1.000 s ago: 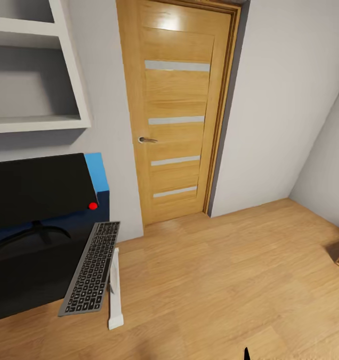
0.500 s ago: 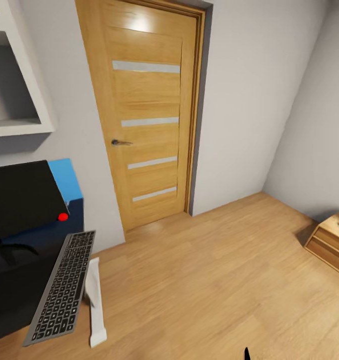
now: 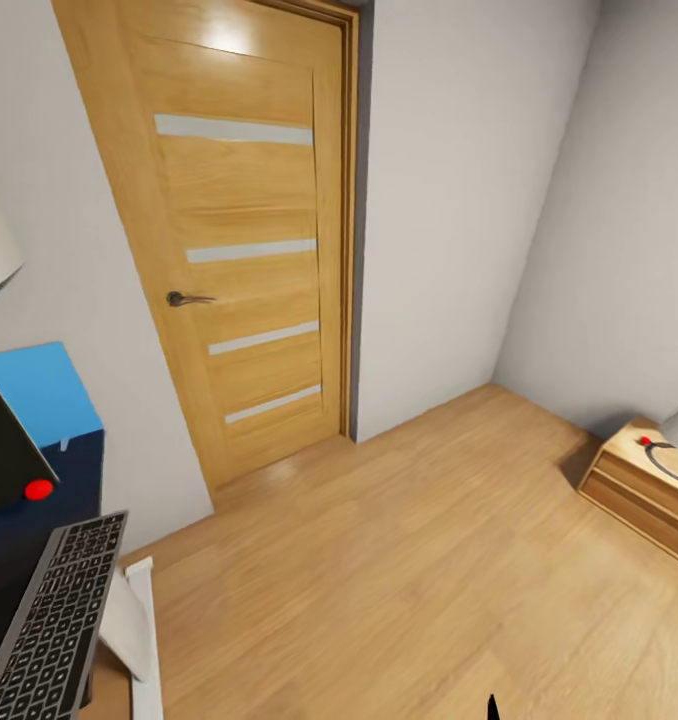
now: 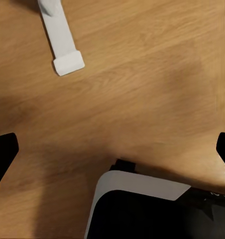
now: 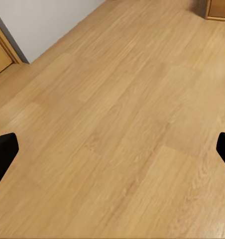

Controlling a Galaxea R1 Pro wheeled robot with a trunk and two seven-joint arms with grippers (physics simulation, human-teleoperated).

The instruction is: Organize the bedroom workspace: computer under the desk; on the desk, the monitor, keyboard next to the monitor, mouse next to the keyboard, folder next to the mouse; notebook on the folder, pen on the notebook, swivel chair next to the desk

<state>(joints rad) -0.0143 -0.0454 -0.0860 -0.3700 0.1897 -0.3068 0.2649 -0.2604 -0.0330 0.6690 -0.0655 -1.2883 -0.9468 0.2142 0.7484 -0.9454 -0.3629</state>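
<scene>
Head view: closed wooden door [image 3: 244,240] with four pale horizontal strips and a dark lever handle [image 3: 184,298], set in a grey-white wall. Wood-plank floor [image 3: 399,560] runs across the room.

At the left edge, the keyboard [image 3: 47,630] lies on the black table [image 3: 19,545], its long side running away from the camera, near end cut off by the frame. Just behind it, a corner of the monitor [image 3: 4,450], black, with a red dot [image 3: 39,490] near its lower corner. Blue wall panel [image 3: 44,395] behind the monitor. A white table leg [image 3: 139,635] shows beside the keyboard, reaching down to the floor.

Far right: low wooden unit [image 3: 639,490] with a dark looped cable and a small red item on top; detail too small to tell.

Left wrist view: left tool [image 4: 112,149], black fingertips [image 4: 3,152] at opposite edges, spread wide apart, nothing between them. Below, floor, the foot of a white leg [image 4: 60,37], and part of the robot's white-and-black body [image 4: 142,204].

Right wrist view: right tool [image 5: 112,149], fingertips [image 5: 3,149] likewise wide apart and empty, over bare floor; the wall base and a corner of the wooden unit [image 5: 219,9] lie beyond.
</scene>
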